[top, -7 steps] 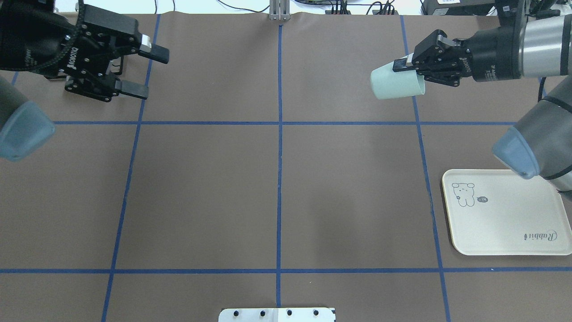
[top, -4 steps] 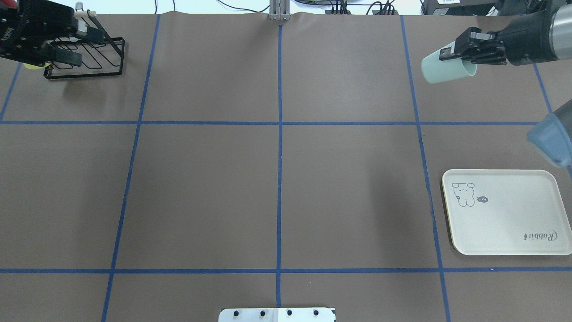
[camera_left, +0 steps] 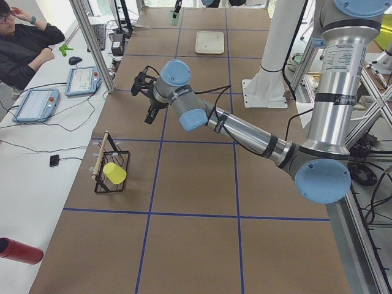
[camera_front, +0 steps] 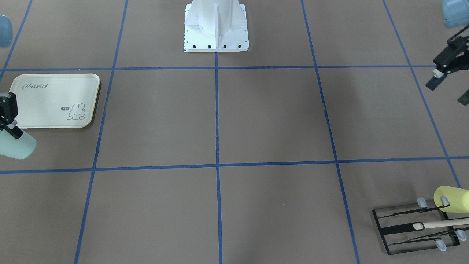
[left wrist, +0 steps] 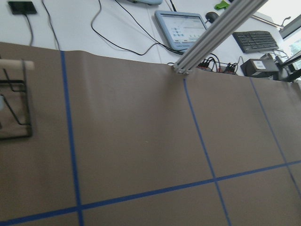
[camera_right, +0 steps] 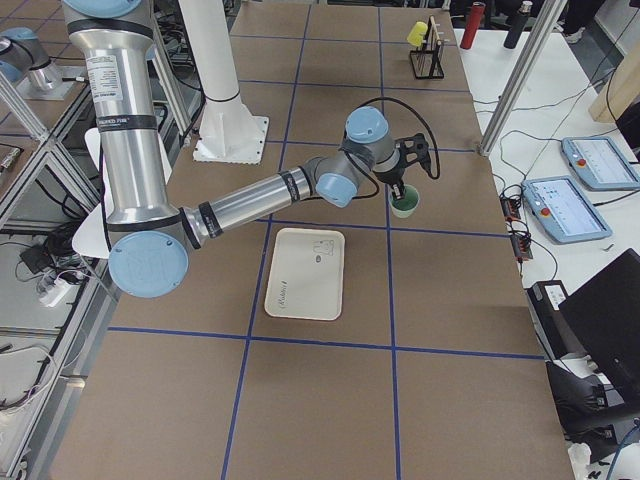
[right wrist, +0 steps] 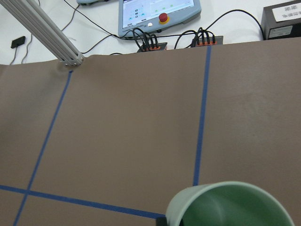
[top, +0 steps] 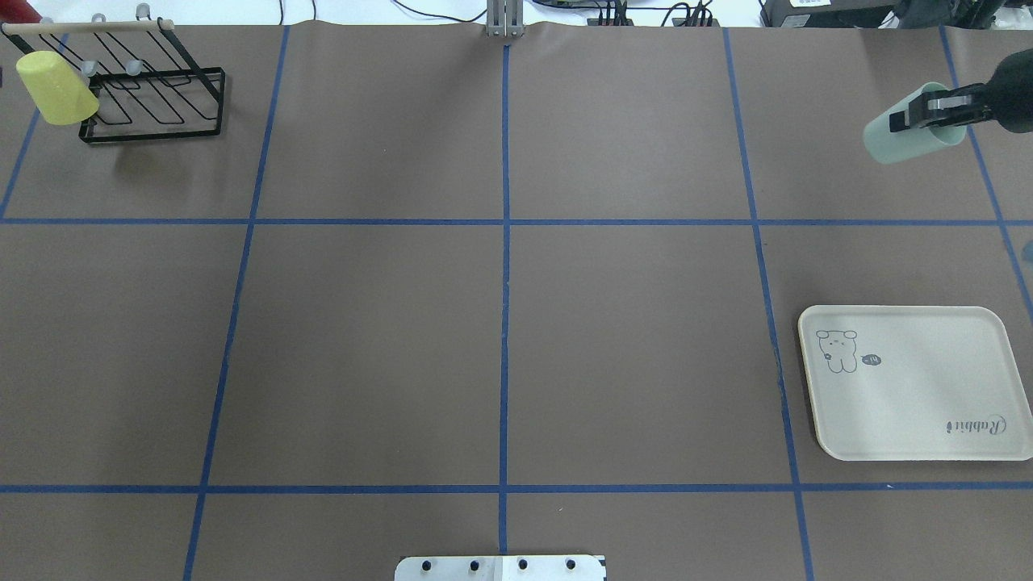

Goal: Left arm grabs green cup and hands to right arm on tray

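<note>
My right gripper (top: 928, 114) is shut on the rim of the green cup (top: 900, 137), with one finger inside it. It holds the cup at the table's far right, beyond the tray (top: 912, 403). The cup also shows in the front-facing view (camera_front: 14, 146), the right side view (camera_right: 403, 205) and the right wrist view (right wrist: 230, 207). The cream tray (camera_front: 47, 106) lies flat with nothing on it. My left gripper (camera_front: 449, 90) is open and empty at the table's left edge. It is out of the overhead view.
A black wire rack (top: 153, 105) stands at the far left corner with a pale yellow cup (top: 55, 89) hung on it. It also shows in the front-facing view (camera_front: 417, 227). The robot's white base (camera_front: 216, 25) stands at the near middle edge.
My right gripper has carried the green cup to the right, towards the table's right edge. My left gripper has drawn back out of the overhead view, uncovering the rack and yellow cup.
</note>
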Controlling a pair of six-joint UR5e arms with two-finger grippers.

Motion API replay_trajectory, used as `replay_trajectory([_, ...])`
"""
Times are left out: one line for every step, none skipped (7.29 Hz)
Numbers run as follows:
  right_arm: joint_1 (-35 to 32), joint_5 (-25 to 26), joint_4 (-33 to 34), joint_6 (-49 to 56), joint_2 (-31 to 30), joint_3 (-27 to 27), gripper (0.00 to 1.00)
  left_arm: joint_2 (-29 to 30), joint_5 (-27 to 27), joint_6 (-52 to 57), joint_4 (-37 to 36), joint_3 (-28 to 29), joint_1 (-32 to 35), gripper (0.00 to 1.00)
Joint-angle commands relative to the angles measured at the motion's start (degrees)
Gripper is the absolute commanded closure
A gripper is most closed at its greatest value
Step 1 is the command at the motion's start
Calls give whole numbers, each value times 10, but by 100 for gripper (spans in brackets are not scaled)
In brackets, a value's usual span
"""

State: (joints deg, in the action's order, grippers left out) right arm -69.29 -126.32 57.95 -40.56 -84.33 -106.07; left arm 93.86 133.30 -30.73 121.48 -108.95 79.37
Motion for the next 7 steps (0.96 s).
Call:
replay_trajectory([-10, -2, 71, 82, -28, -11, 100, -62, -77, 216, -115, 2, 7, 1])
replay_trajectory([-5, -4, 149, 100, -28, -47, 100, -69, -76, 279, -194, 3, 10, 1])
replay_trajectory([0, -4, 243, 138, -28, -89, 100, -72, -72, 318, -280, 5, 10, 1])
replay_trajectory([4, -4, 321, 186, -29, -117, 100, -78, -71, 390, -331, 7, 10, 0])
replay_trajectory([6, -3, 374, 202, -31, -139, 100, -91, -70, 421, -358, 5, 25, 0])
replay_trajectory([17, 0, 388, 202, -64, -164, 100, -117, -69, 437, -353, 1, 27, 0])
replay_trajectory([32, 13, 386, 199, -92, -191, 100, -119, -69, 443, -353, 1, 28, 0])
